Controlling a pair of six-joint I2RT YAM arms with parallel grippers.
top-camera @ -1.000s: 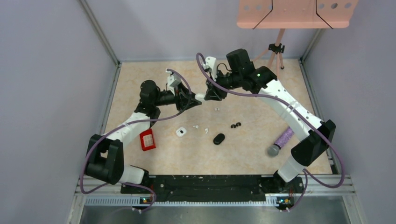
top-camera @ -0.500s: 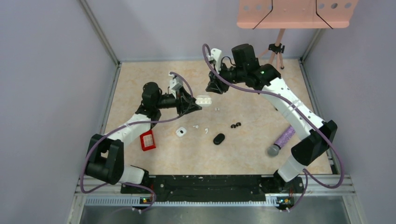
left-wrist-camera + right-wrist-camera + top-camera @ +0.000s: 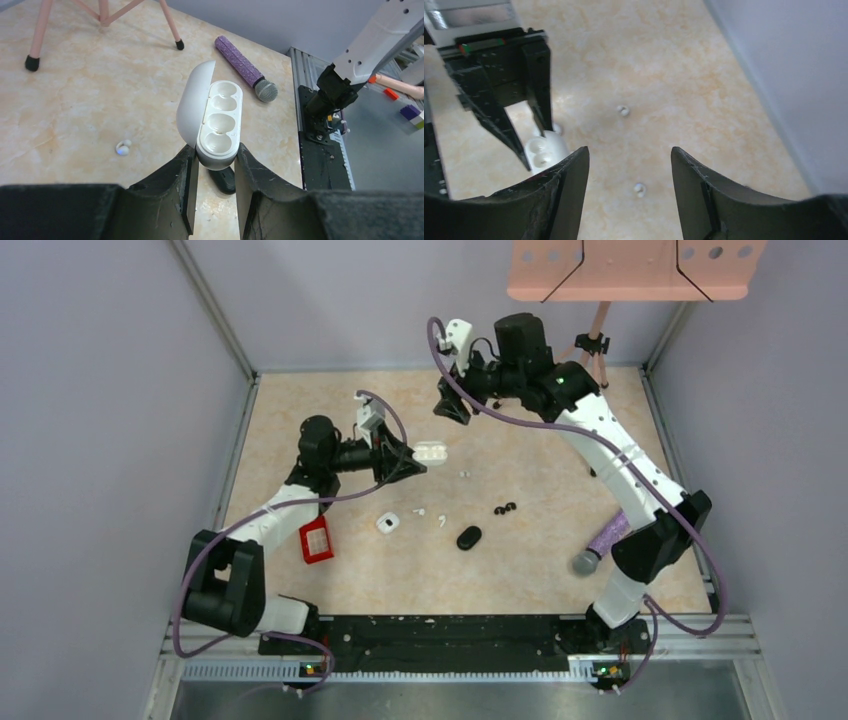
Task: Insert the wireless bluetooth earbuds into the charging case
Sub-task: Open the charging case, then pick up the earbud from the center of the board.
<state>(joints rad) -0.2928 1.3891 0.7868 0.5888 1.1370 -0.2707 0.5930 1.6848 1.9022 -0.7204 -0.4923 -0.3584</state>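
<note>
No legible text, labels or numbers visible.

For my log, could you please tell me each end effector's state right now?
Left end effector: closed on the open white charging case.
Right end effector: open, holding nothing.
</note>
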